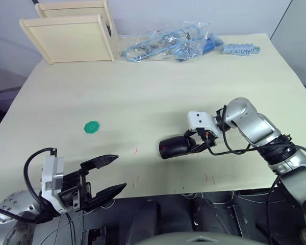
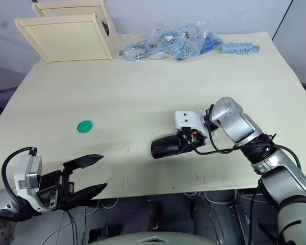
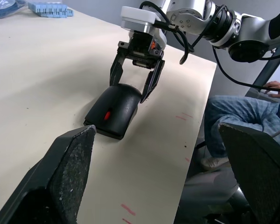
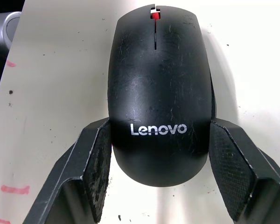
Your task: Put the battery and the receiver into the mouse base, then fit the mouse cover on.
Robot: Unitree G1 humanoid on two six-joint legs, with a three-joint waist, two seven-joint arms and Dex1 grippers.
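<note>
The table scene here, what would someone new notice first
The black mouse lies near the table's front edge with its cover on, white lettering showing, the right gripper straddling its rear end, fingers beside its sides. The left gripper hangs open at the front-left edge. A green disc lies alone to the left.

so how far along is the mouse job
Nearly done by the look of it: the mouse cover sits on the mouse on the table. The right gripper straddles its rear end, fingers beside it. Left gripper is open, idle. Battery and receiver can't be checked.
</note>
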